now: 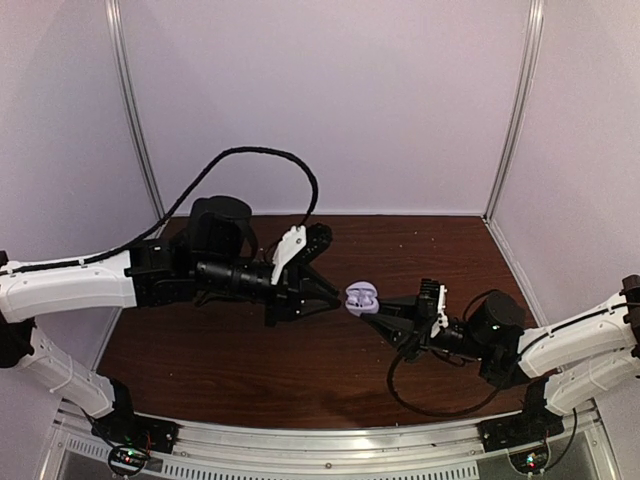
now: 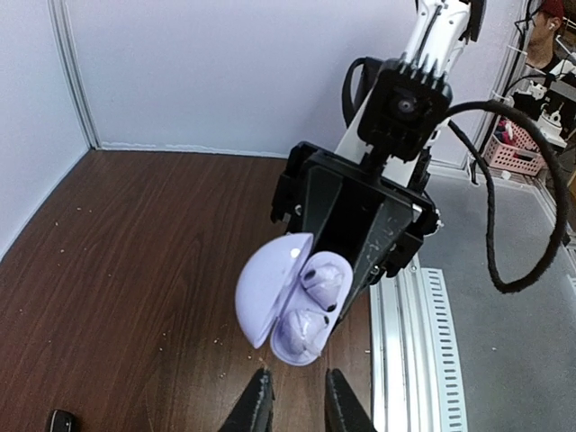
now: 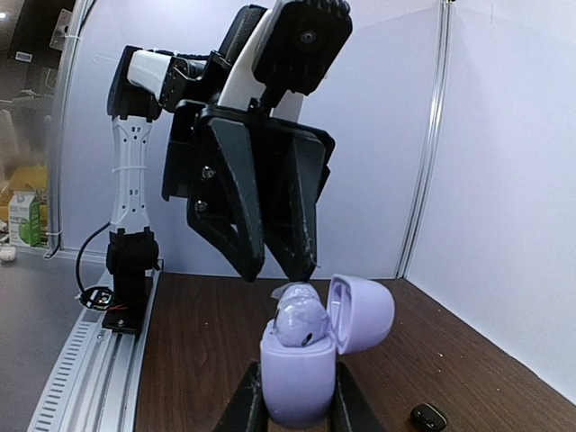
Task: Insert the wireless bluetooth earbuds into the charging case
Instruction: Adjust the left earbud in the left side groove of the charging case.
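My right gripper [image 3: 295, 409] is shut on the base of the charging case [image 3: 297, 373] and holds it above the table with its lid [image 3: 364, 313] hinged open. Both lavender earbuds [image 2: 324, 279] [image 2: 304, 326] lie in the base; in the right wrist view an earbud [image 3: 299, 317] stands proud of the rim. My left gripper [image 2: 298, 403] is narrowly open and empty, its fingertips [image 3: 306, 266] just above the earbuds, one touching or nearly touching the upper one. In the top view the case [image 1: 362, 297] hangs between the left gripper [image 1: 338, 296] and the right gripper [image 1: 370, 308].
A small black oval object [image 3: 429, 416] lies on the brown table [image 2: 108, 270], and it also shows in the left wrist view [image 2: 60, 421]. Pale walls close the table on three sides. A metal rail [image 2: 409, 351] runs along the near edge.
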`<state>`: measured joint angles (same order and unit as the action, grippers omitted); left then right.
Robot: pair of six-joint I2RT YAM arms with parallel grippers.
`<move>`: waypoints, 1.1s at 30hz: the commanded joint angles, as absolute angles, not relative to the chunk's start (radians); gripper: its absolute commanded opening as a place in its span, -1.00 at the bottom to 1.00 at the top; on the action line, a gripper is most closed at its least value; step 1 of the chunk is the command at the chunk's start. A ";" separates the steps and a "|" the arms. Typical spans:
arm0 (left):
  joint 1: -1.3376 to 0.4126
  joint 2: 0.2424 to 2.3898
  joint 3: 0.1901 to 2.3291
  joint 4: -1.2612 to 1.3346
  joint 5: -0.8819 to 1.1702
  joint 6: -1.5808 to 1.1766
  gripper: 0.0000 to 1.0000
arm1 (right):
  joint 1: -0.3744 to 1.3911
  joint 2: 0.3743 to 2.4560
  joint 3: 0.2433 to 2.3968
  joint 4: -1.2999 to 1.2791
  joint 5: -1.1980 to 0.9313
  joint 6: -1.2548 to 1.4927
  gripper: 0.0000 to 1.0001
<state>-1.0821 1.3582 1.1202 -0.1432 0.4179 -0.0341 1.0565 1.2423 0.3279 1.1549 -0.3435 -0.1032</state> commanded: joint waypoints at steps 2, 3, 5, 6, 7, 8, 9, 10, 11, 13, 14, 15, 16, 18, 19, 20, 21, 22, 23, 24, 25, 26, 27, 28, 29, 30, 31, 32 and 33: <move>-1.088 1.285 1.102 -0.126 0.416 0.085 -0.52 | 1.062 1.219 0.336 1.136 -0.395 -0.107 -1.00; -1.088 1.284 1.105 -0.127 0.412 0.092 -0.52 | 1.062 1.217 0.337 1.130 -0.396 -0.107 -1.00; -1.088 1.287 1.114 -0.131 0.412 0.100 -0.52 | 1.061 1.214 0.337 1.123 -0.392 -0.109 -1.00; -1.088 1.291 1.118 -0.131 0.412 0.100 -0.52 | 1.061 1.215 0.337 1.123 -0.395 -0.109 -1.00; -1.089 1.293 1.124 -0.130 0.412 0.100 -0.52 | 1.062 1.216 0.337 1.124 -0.398 -0.108 -1.00; -1.089 1.301 1.129 -0.130 0.409 0.095 -0.52 | 1.062 1.218 0.339 1.124 -0.401 -0.106 -1.00; -1.088 1.308 1.136 -0.130 0.411 0.093 -0.54 | 1.062 1.222 0.342 1.124 -0.405 -0.103 -1.00; -1.089 1.314 1.141 -0.130 0.423 0.094 -0.55 | 1.062 1.226 0.345 1.122 -0.411 -0.101 -1.00; -1.090 1.319 1.144 -0.129 0.436 0.096 -0.57 | 1.062 1.229 0.348 1.121 -0.418 -0.098 -1.00; -1.098 1.324 1.143 -0.123 0.449 0.108 -0.59 | 1.062 1.235 0.355 1.122 -0.428 -0.089 -1.00; -1.104 1.326 1.144 -0.124 0.447 0.118 -0.60 | 1.062 1.239 0.355 1.123 -0.431 -0.087 -1.00; -1.110 1.329 1.146 -0.124 0.445 0.125 -0.62 | 1.062 1.241 0.355 1.127 -0.433 -0.085 -1.00; -1.113 1.334 1.148 -0.125 0.447 0.129 -0.63 | 1.062 1.242 0.356 1.132 -0.433 -0.083 -1.00; -1.115 1.344 1.150 -0.125 0.447 0.130 -0.66 | 1.062 1.244 0.358 1.138 -0.436 -0.080 -1.00; -1.115 1.348 1.150 -0.126 0.445 0.132 -0.67 | 1.062 1.245 0.360 1.138 -0.438 -0.080 -1.00; -1.115 1.352 1.152 -0.125 0.445 0.133 -0.68 | 1.062 1.246 0.361 1.138 -0.441 -0.080 -1.00; -1.115 1.356 1.153 -0.126 0.446 0.137 -0.69 | 1.062 1.247 0.362 1.137 -0.444 -0.080 -1.00; -1.115 1.359 1.153 -0.125 0.445 0.138 -0.71 | 1.062 1.247 0.365 1.136 -0.448 -0.080 -1.00; -1.115 1.365 1.155 -0.125 0.447 0.139 -0.72 | 1.062 1.247 0.365 1.136 -0.449 -0.080 -1.00; -1.114 1.371 1.155 -0.128 0.450 0.141 -0.74 | 1.062 1.246 0.366 1.135 -0.450 -0.079 -1.00; -1.114 1.376 1.156 -0.134 0.454 0.144 -0.74 | 1.062 1.246 0.367 1.135 -0.451 -0.079 -1.00; -1.116 1.382 1.157 -0.141 0.457 0.147 -0.76 | 1.062 1.244 0.368 1.133 -0.451 -0.080 -1.00; -1.115 1.388 1.159 -0.148 0.455 0.152 -0.77 | 1.061 1.244 0.368 1.134 -0.451 -0.080 -1.00; -1.119 1.392 1.160 -0.158 0.454 0.156 -0.79 | 1.061 1.244 0.368 1.134 -0.450 -0.080 -1.00; -1.123 1.396 1.162 -0.166 0.450 0.162 -0.81 | 1.062 1.244 0.368 1.135 -0.451 -0.078 -1.00; -1.127 1.400 1.164 -0.175 0.441 0.168 -0.82 | 1.062 1.244 0.369 1.136 -0.450 -0.078 -1.00; -1.132 1.404 1.168 -0.188 0.432 0.176 -0.84 | 1.062 1.244 0.370 1.136 -0.449 -0.077 -1.00; -1.136 1.410 1.173 -0.203 0.424 0.183 -0.85 | 1.062 1.245 0.370 1.137 -0.449 -0.075 -1.00; -1.139 1.415 1.179 -0.217 0.420 0.189 -0.86 | 1.062 1.245 0.370 1.137 -0.449 -0.075 -1.00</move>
<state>-1.1145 1.3846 1.1393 -0.1806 0.4278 0.1471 1.0561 1.2427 0.3416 1.1019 -0.4377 -0.0967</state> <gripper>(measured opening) 0.080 0.205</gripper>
